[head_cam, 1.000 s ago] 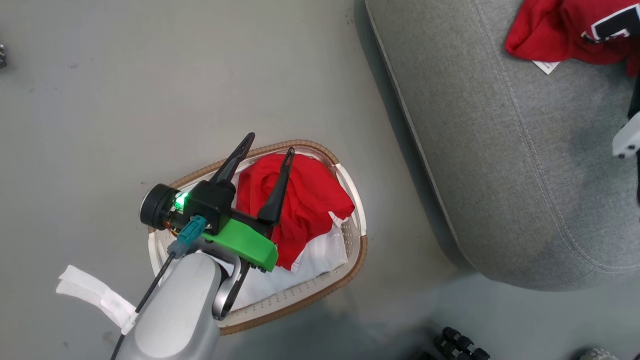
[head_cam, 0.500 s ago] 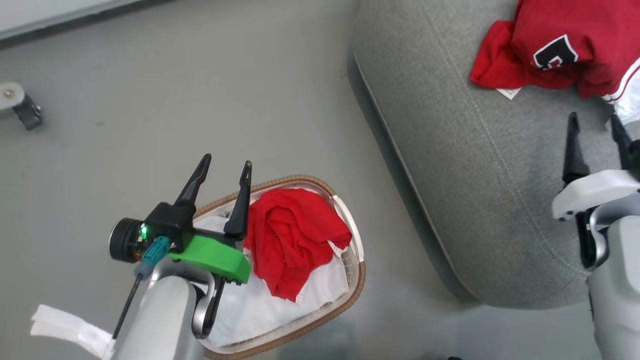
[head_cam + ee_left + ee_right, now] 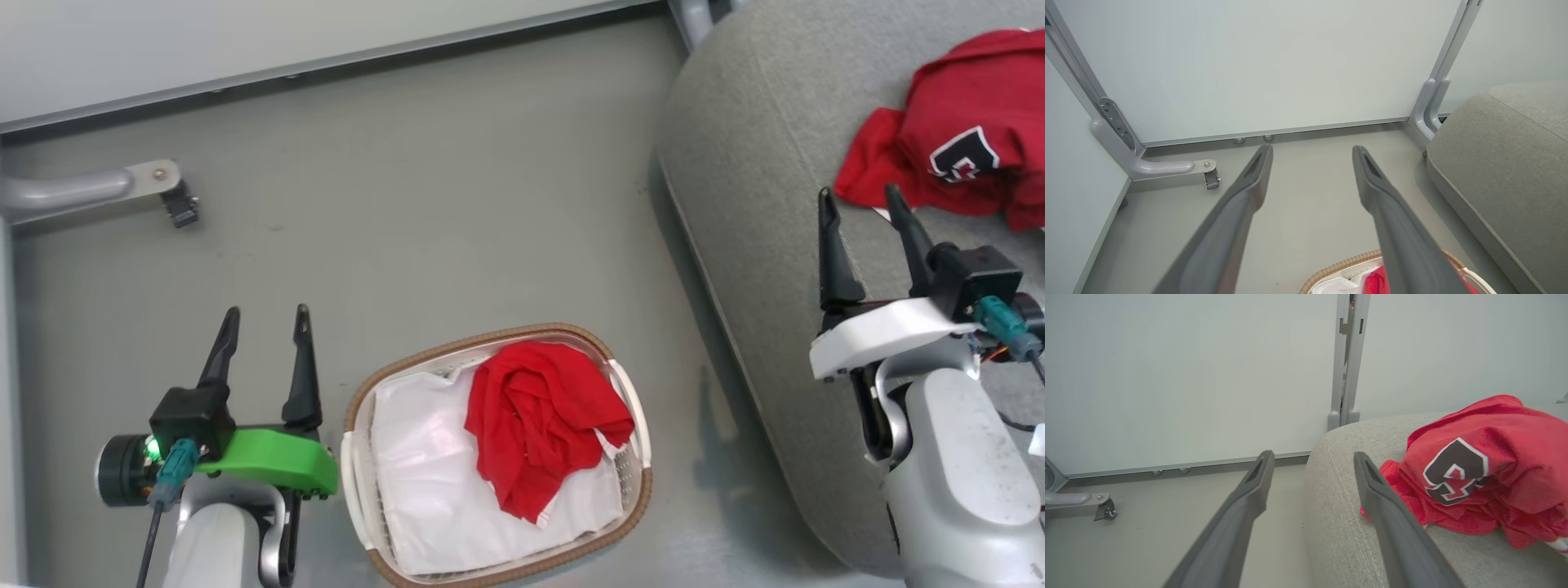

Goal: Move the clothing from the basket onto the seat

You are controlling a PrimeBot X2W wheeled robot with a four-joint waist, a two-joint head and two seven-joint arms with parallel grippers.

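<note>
A crumpled red garment [image 3: 543, 420] lies in the white basket [image 3: 629, 474] with the brown rim, on its white liner [image 3: 424, 474]. More red clothing [image 3: 955, 163] with a black-and-white logo is heaped on the grey seat [image 3: 759, 180]; the right wrist view shows the clothing [image 3: 1478, 473] on the seat [image 3: 1347, 539] too. My left gripper [image 3: 265, 318] stands open and empty over the floor, left of the basket. My right gripper [image 3: 857, 196] is open and empty above the seat, just short of the heap. The left wrist view catches the basket's rim [image 3: 1339, 269] at the bottom.
A pale wall panel [image 3: 245, 41] runs along the back. Its grey foot with a caster [image 3: 175, 204] juts onto the floor at the left. A grey post [image 3: 1347, 359] stands behind the seat. Bare floor [image 3: 457, 229] lies between basket, wall and seat.
The head camera has swung, so the whole picture shifted. My left gripper went from over the basket to beside it on the left. My right gripper came into view above the seat.
</note>
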